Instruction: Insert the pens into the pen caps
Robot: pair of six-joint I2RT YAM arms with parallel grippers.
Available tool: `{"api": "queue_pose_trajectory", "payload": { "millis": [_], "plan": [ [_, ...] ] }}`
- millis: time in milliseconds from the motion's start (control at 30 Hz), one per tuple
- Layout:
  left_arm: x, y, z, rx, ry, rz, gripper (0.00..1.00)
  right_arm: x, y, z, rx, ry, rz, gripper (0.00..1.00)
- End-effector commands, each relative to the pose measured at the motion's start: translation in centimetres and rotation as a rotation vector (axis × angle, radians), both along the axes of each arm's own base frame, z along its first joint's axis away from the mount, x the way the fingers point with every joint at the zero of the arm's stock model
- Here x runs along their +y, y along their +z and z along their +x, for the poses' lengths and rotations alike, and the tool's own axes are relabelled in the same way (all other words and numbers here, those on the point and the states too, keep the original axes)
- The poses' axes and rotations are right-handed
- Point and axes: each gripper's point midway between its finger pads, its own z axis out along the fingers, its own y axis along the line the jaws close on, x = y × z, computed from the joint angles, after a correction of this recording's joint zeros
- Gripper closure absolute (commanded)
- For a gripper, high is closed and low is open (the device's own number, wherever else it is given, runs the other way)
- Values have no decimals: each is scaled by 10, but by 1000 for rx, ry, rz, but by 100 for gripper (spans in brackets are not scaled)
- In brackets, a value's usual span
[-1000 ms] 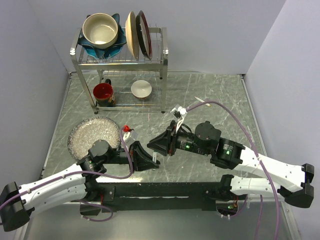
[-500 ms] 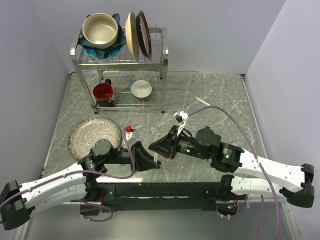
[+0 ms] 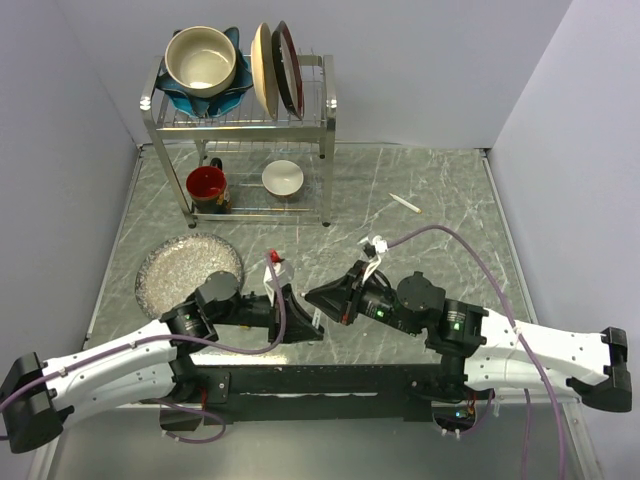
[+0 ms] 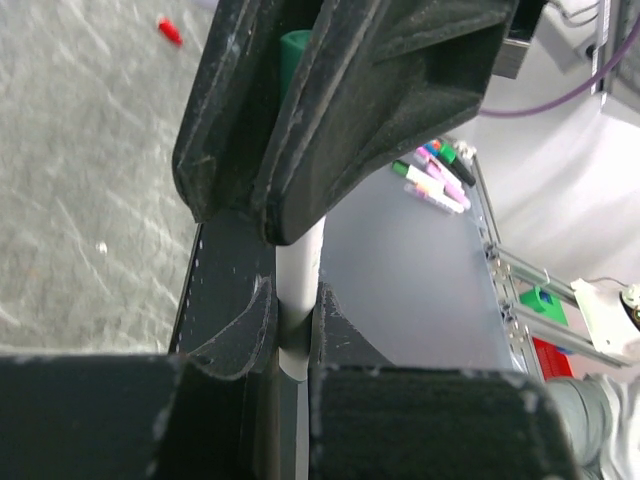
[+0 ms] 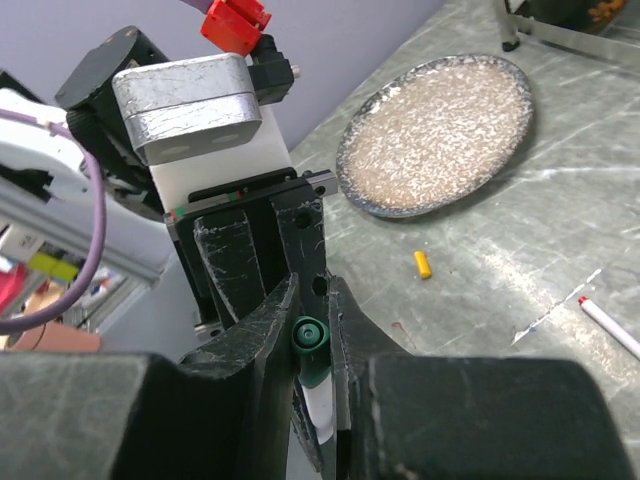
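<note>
Right wrist: my right gripper (image 5: 312, 312) is clamped on the green cap (image 5: 309, 340), which sits over the tip of a pen (image 5: 318, 408). My left gripper (image 4: 297, 312), directly opposite, is clenched on that pen's barrel. Seating depth unclear. I judge the first pair in progress. Yellow cap (image 5: 423, 264), red cap (image 4: 170, 30), one loose pen (image 5: 612, 327) and another (image 3: 405, 203) remain unmated.
</note>
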Motion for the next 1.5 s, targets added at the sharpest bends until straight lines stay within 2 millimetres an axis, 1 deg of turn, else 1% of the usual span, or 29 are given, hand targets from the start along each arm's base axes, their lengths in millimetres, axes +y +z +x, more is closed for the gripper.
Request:
{"api": "queue_pose_trajectory", "payload": {
  "millis": [0, 67, 133, 233, 267, 300, 333, 367, 433, 500, 533, 600, 633, 733, 767, 800, 833, 900, 1067, 1167, 1200, 1233, 1267, 1300, 1333, 1367, 1400, 1433, 1467],
  "plan": [
    [-6, 91, 48, -150, 213, -234, 99, 4, -79, -63, 161, 216, -191, 100],
    [-5, 96, 51, -144, 223, -235, 99, 3, -90, -67, 166, 211, -211, 100],
    [-4, 104, 52, -142, 231, -258, 99, 5, -96, -77, 182, 235, -210, 100],
    [-4, 100, 64, -118, 256, -236, 99, 8, -95, -93, 199, 275, -196, 100],
    [-3, 103, 62, -105, 249, -256, 99, 8, -95, -95, 198, 277, -195, 100],
    [-1, 98, 60, -99, 244, -266, 99, 8, -96, -96, 196, 269, -196, 100],
    [4, 107, 61, -113, 255, -300, 99, 8, -99, -101, 199, 281, -202, 100],
    [6, 109, 61, -113, 253, -303, 99, 7, -103, -103, 199, 285, -214, 100],
    [13, 121, 61, -130, 243, -326, 99, 11, -108, -113, 190, 326, -202, 100],
    [17, 135, 56, -148, 226, -365, 99, 15, -106, -120, 192, 359, -178, 100],
    [17, 134, 61, -153, 246, -350, 99, 17, -105, -126, 194, 379, -171, 100],
    [15, 129, 64, -133, 251, -333, 99, 22, -94, -131, 191, 405, -109, 100],
    [14, 128, 65, -124, 248, -339, 99, 23, -92, -139, 202, 438, -103, 100],
    [14, 124, 68, -123, 251, -331, 99, 25, -92, -147, 205, 461, -122, 100],
    [15, 123, 68, -124, 246, -320, 99, 24, -92, -154, 196, 486, -125, 100],
    [17, 125, 65, -133, 230, -325, 99, 22, -95, -155, 186, 492, -132, 100],
    [21, 127, 70, -131, 244, -330, 99, 21, -96, -158, 185, 508, -133, 100],
    [27, 132, 67, -149, 236, -333, 99, 15, -99, -169, 173, 574, -136, 100],
    [32, 137, 67, -178, 241, -315, 99, 7, -105, -178, 159, 617, -175, 100],
    [32, 138, 77, -155, 290, -299, 99, 9, -119, -163, 184, 510, -268, 100],
    [31, 136, 81, -150, 308, -288, 99, 13, -113, -160, 188, 486, -278, 100],
    [31, 129, 88, -140, 341, -261, 99, 16, -116, -163, 207, 484, -292, 100],
    [32, 128, 88, -140, 344, -261, 99, 24, -103, -161, 232, 452, -260, 100],
    [31, 127, 89, -134, 344, -261, 99, 23, -111, -158, 254, 416, -309, 100],
    [32, 126, 95, -134, 379, -258, 99, 27, -123, -154, 261, 353, -367, 100],
    [33, 123, 98, -122, 391, -235, 99, 34, -112, -155, 277, 327, -366, 100],
    [32, 119, 102, -117, 409, -212, 99, 32, -120, -156, 273, 308, -415, 100],
    [33, 116, 108, -127, 437, -193, 99, 33, -121, -155, 268, 279, -428, 100],
    [34, 112, 109, -117, 446, -172, 99, 39, -120, -160, 277, 268, -444, 100]
  ]
}}
